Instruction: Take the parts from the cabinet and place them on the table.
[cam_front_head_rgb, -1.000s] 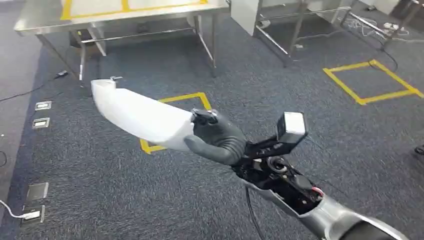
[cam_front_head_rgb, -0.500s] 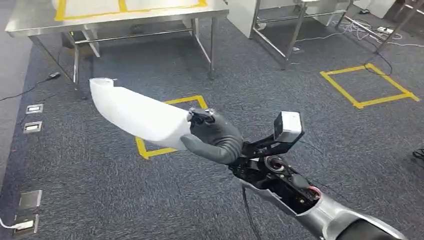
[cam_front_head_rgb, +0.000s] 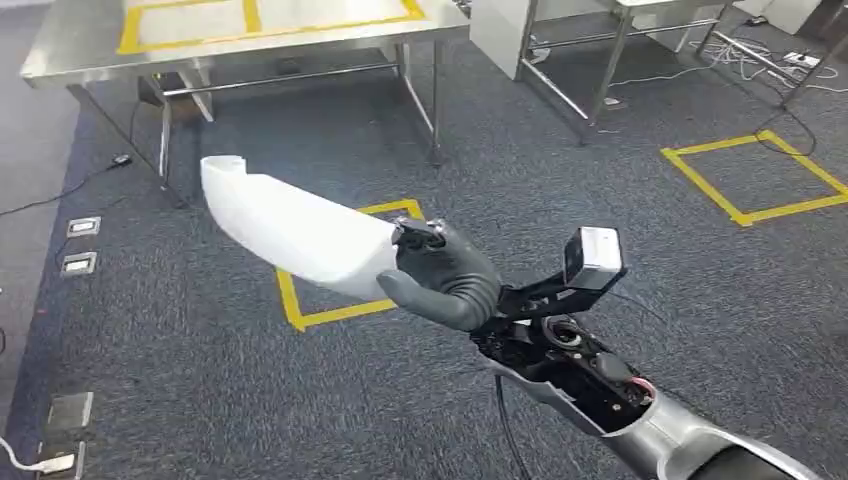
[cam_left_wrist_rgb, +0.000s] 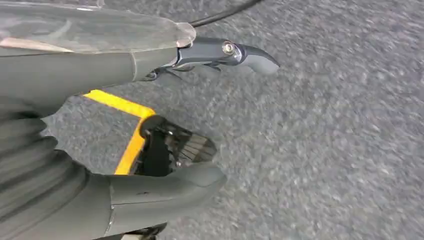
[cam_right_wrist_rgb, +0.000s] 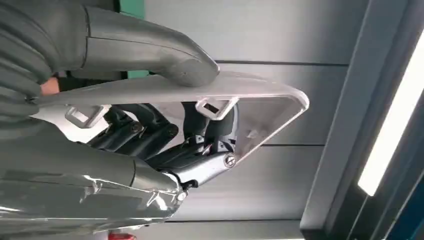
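- The right hand (cam_front_head_rgb: 440, 280) grips one end of the white part (cam_front_head_rgb: 290, 232) (thumb on the outside) above the carpet.
- The left hand (cam_left_wrist_rgb: 75, 150) holds nothing, fingers spread.
- A steel table (cam_front_head_rgb: 70, 50) stands well apart.

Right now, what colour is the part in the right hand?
White part; the head view shows it best.

Right hand (cam_front_head_rgb: 440, 283), mid-frame in the head view, grips a white part (cam_front_head_rgb: 295, 232); left hand (cam_left_wrist_rgb: 100, 150) hangs with fingers apart.
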